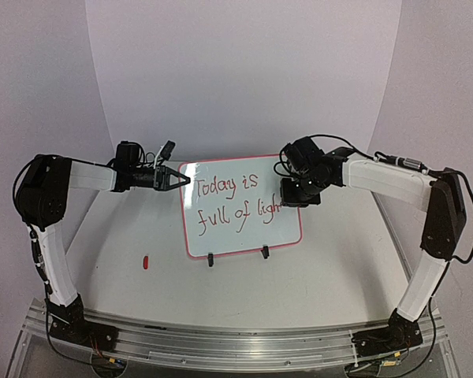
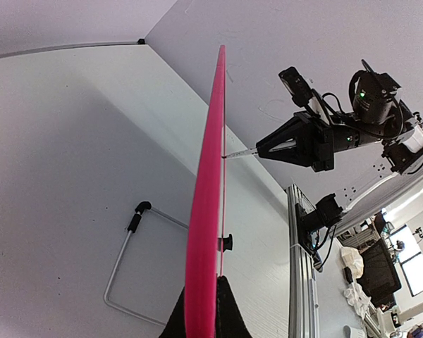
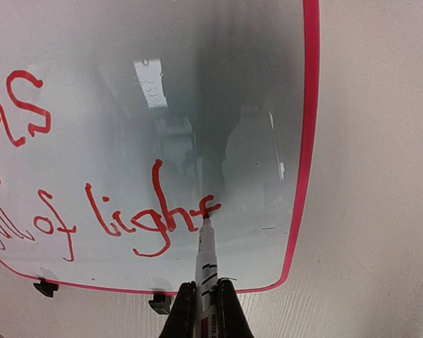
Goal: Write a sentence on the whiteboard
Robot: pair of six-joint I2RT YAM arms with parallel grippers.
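Tabletop [image 1: 331, 268]; sentence [image 1: 227, 198] end behind right gripper [image 1: 293, 197]

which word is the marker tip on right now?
"light", last word of the lower line: the marker tip touches its last letter; others lie left or above.

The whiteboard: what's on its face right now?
The whiteboard carries red handwriting, "Today is full of light"; the marker tip touches the final t. From above, the right gripper covers that word's end.

Whiteboard [image 1: 256, 228] white, pink-red frame [image 3: 309, 141]; sentence [image 1: 225, 189] red; marker [image 3: 206, 257] white.
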